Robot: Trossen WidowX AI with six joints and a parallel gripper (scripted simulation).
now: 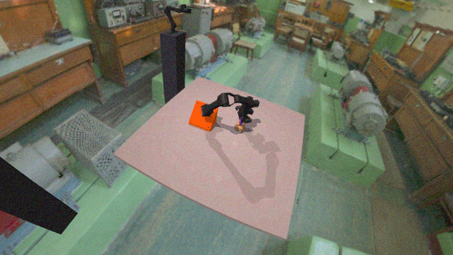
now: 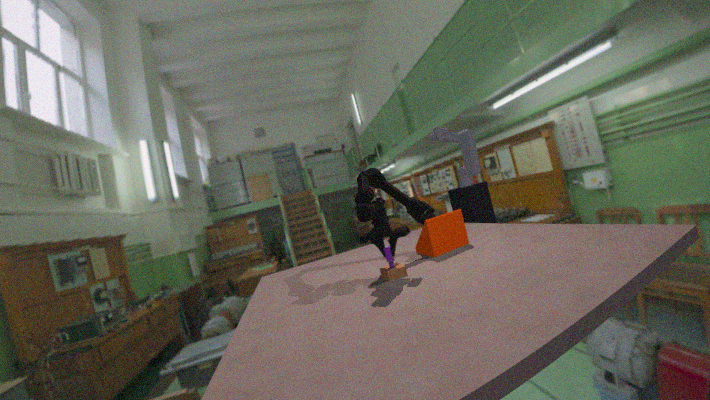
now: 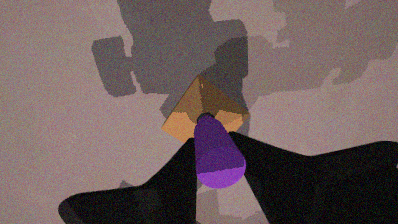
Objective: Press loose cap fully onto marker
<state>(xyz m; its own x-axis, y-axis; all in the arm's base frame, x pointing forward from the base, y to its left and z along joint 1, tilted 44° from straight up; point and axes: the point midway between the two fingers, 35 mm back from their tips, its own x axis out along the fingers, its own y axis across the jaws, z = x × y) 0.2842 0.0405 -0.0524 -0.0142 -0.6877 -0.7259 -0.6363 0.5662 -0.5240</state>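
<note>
While its fingers are standing partly open, the gripper (image 1: 241, 120) (image 2: 388, 253) (image 3: 211, 139) is gripping the purple cap (image 2: 388, 256) (image 3: 220, 159). The cap is sitting above the wooden holder block (image 1: 240, 127) (image 2: 394, 272) (image 3: 181, 125).

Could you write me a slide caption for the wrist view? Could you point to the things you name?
Purple cap (image 3: 218, 157) held in the end effector's black fingers above a wooden holder block (image 3: 184, 107).

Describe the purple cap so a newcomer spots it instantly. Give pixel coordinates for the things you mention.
On the pink table (image 1: 198, 172) (image 2: 380, 330), find the orange wedge (image 1: 198, 119) (image 2: 450, 233). Beside it stands a small wooden block (image 1: 238, 129) (image 2: 392, 273) (image 3: 176, 123). The cap (image 2: 389, 256) (image 3: 218, 150) is directly above that block, between the black claw's (image 2: 389, 252) (image 3: 220, 155) fingers: the only purple thing there.
</note>
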